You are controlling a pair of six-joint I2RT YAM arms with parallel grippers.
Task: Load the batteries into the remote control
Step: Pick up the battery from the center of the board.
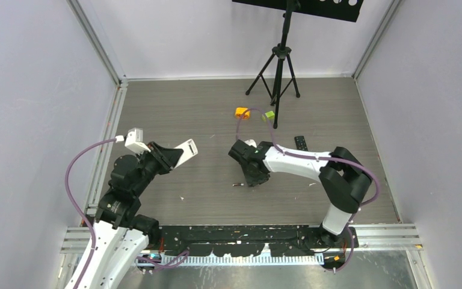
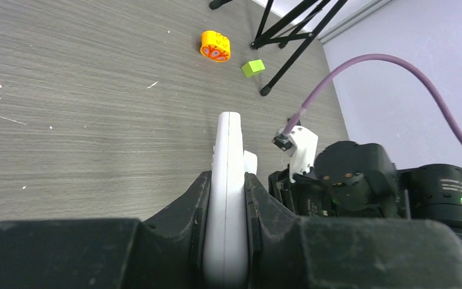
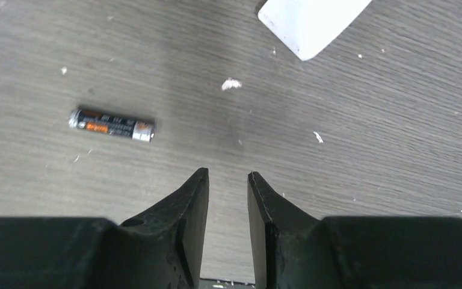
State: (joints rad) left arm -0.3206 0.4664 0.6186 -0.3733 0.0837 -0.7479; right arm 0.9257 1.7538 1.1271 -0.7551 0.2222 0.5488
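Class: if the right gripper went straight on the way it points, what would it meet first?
Most likely bare grey wood-grain tabletop. The right gripper, standing open, aims just right of the small dark orange-printed battery, though depth is unclear.

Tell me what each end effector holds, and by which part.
Left end effector clamps the white remote by one end. Right end effector holds nothing.
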